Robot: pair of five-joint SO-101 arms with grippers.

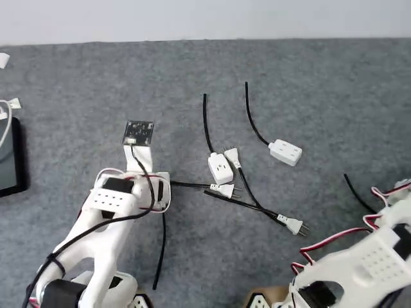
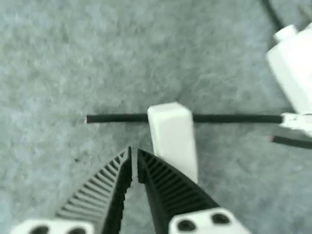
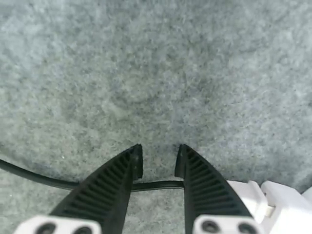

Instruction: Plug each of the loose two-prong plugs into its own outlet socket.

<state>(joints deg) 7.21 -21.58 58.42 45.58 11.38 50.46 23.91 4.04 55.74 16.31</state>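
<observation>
- An overhead view shows a grey desk (image 1: 321, 77), with two white robot arms entering from the lower corners of the frame.
- Three loose two-prong plugs lie near the centre.
- The upper plug (image 1: 231, 156) lies just beside the near socket (image 1: 220, 168). The middle plug (image 1: 225, 190) lies just below that socket. The lower plug (image 1: 295, 225) lies toward the lower right.
- The far socket (image 1: 286, 152) sits apart, right of centre. No plug is seated in a socket.
- The left end effector (image 2: 134, 155) has its jaws almost together, with only a slit between them, and grips nothing.
- Just past its tips, a white block (image 2: 170, 136) lies across the middle plug's cord (image 2: 234, 118). Whether this block is a third socket cannot be told.
- The right end effector (image 3: 158, 151) is partly open and empty, above a black cord (image 3: 29, 174) on the desk.
- The step in hand appears to be picking up the white block.
- To do this well, the left jaws would open wider and close on the block, not on the thin cord.
- The prongs would need to stay level and square to the socket slots.
- The light sockets would probably slide when pushed, so the other arm may need to brace one.
</observation>
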